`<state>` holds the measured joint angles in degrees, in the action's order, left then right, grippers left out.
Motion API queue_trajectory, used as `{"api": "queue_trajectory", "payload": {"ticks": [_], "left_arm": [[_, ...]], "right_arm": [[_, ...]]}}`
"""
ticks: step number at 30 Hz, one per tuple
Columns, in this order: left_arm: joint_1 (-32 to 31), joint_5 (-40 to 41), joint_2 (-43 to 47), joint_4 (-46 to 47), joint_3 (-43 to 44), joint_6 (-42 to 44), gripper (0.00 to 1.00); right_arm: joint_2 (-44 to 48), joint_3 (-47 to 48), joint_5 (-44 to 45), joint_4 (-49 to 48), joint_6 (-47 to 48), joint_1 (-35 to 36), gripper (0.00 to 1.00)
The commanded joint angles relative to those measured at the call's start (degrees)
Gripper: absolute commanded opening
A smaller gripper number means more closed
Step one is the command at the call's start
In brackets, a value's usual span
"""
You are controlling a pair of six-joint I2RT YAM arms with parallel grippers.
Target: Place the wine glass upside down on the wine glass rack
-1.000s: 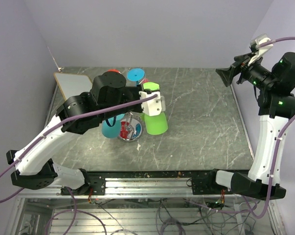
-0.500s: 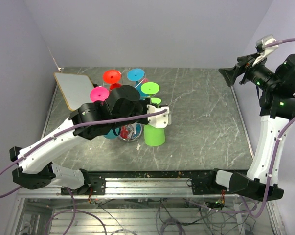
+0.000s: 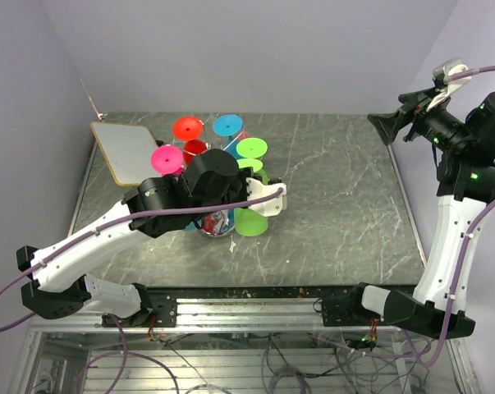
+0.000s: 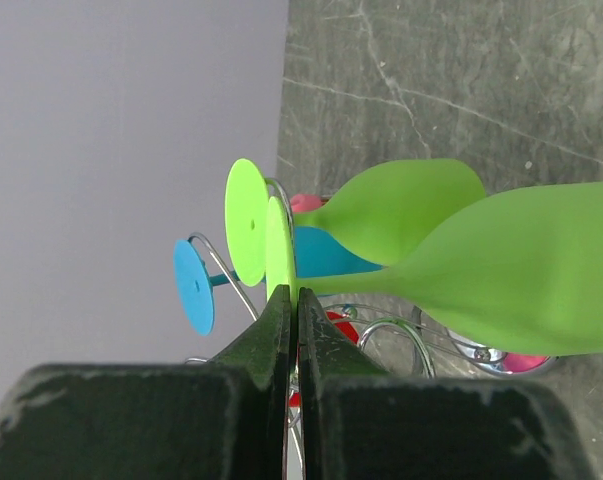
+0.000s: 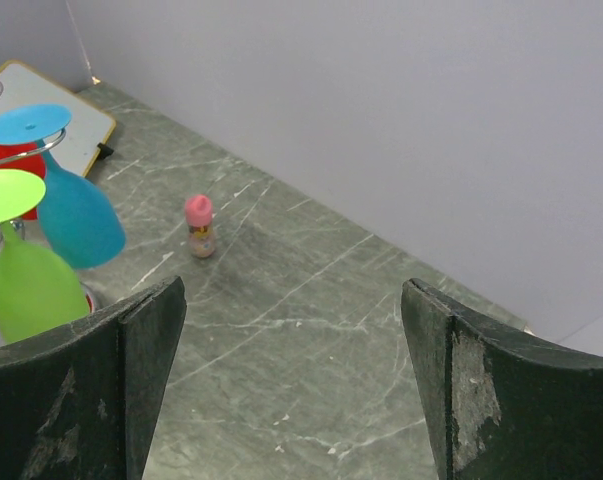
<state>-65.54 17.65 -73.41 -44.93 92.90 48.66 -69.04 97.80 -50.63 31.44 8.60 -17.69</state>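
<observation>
My left gripper point(image 3: 269, 199) is shut on the flat foot of a lime-green wine glass point(image 3: 250, 222), which hangs bowl down right beside the wine glass rack point(image 3: 217, 222). In the left wrist view my fingertips point(image 4: 281, 312) pinch the foot's edge. The green wine glass point(image 4: 526, 270) stretches away to the right over the rack's wire loops point(image 4: 389, 328). Red point(image 3: 187, 128), blue point(image 3: 228, 125), green point(image 3: 252, 148) and pink point(image 3: 167, 158) glasses hang upside down on the rack. My right gripper point(image 3: 387, 125) is open and raised at the far right, holding nothing.
A white board point(image 3: 122, 149) lies at the back left of the marble table point(image 3: 337, 205). A small pink-capped bottle point(image 5: 199, 226) stands on the table beyond the rack. The side walls stand close on both sides.
My left arm has moved down, uncovering the glasses hung on the rack. The held green glass has shifted a little nearer and left, against the rack. The right arm barely moved.
</observation>
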Motion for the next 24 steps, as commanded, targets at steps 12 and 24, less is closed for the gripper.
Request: {"api": "queue_trajectory", "payload": {"ticks": [12,24], "left_arm": [[0.45,5.53,2.09,1.75,-2.14,5.65,0.07],[1.25,7.16,3.3,1.07,-3.97,7.31,0.07]], "right_arm": [[1.84,-1.23,-1.54,-0.69,0.44,-0.85,0.9],[1.78,-1.67,-2.28,-1.28,-0.16,-1.19,0.9]]}}
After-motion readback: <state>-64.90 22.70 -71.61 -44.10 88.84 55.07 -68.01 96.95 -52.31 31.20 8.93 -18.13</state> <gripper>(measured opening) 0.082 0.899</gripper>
